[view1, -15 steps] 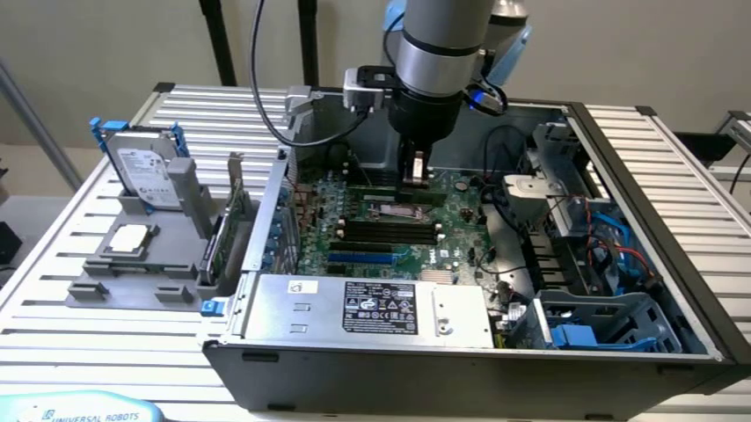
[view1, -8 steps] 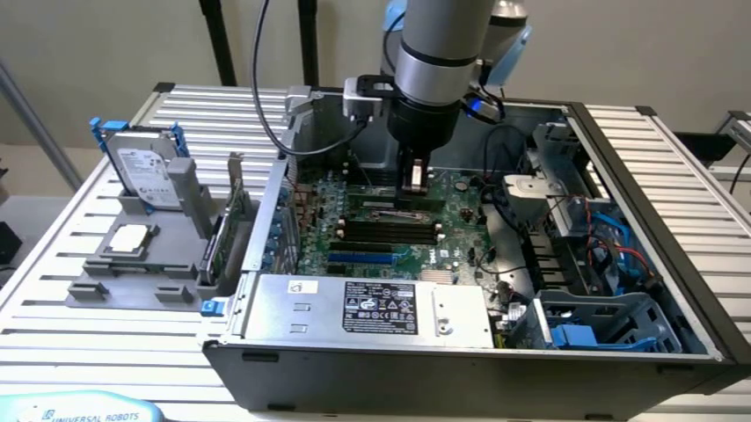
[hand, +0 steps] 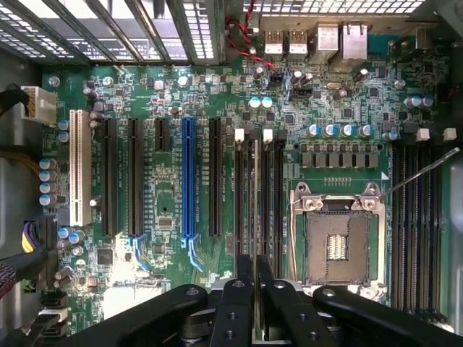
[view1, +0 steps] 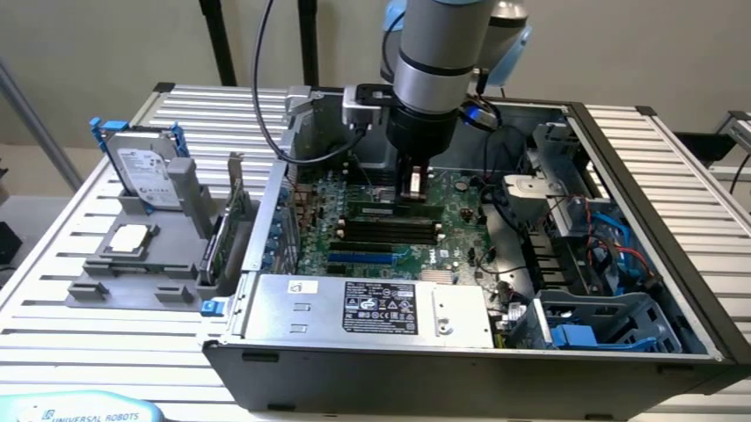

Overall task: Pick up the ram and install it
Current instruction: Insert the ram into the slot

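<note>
Slatted metal workbench [view1: 70, 290] carrying an open computer case [view1: 470, 360], with a grey parts holder [view1: 129, 281] toward the exterior view's left. Gripper [view1: 412, 189] lowered over the motherboard [view1: 458, 237]; jaws clamped on the ram [hand: 256, 210], held edge-on directly above the black memory slots [hand: 268, 195] beside the empty processor socket [hand: 338, 246].

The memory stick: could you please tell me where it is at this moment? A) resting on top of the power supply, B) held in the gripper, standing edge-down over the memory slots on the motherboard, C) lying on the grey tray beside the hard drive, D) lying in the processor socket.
B: the gripper is shut on the memory stick, which stands on edge along the memory slots of the motherboard.
</note>
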`<state>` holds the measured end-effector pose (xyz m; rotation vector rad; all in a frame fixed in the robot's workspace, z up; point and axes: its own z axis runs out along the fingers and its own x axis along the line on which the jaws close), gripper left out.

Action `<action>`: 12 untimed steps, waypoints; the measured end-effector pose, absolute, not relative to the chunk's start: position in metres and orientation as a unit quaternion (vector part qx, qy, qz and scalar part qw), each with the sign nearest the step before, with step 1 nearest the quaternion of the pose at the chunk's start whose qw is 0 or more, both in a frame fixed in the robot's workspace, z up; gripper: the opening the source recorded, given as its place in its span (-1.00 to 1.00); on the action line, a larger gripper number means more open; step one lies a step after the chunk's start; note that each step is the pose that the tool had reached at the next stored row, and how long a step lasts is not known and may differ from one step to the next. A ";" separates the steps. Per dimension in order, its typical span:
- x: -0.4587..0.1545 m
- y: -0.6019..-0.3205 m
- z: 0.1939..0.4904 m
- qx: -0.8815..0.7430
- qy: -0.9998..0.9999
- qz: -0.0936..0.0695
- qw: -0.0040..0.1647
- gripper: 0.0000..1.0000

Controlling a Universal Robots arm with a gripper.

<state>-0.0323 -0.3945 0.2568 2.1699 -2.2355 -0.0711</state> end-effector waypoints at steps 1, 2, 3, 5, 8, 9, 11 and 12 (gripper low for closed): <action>-0.032 -0.395 0.256 0.696 -0.717 -0.022 0.013 -0.73; -0.033 -0.395 0.254 0.696 -0.717 -0.021 0.014 -0.73; -0.033 -0.395 0.253 0.696 -0.717 -0.021 0.015 -0.73; -0.034 -0.395 0.251 0.696 -0.717 -0.019 0.016 -0.73; -0.036 -0.395 0.247 0.697 -0.717 -0.018 0.018 -0.73; -0.036 -0.395 0.246 0.697 -0.717 -0.017 0.018 -0.73; -0.038 -0.396 0.243 0.697 -0.717 -0.016 0.018 -0.73; -0.038 -0.396 0.242 0.697 -0.717 -0.016 0.018 -0.73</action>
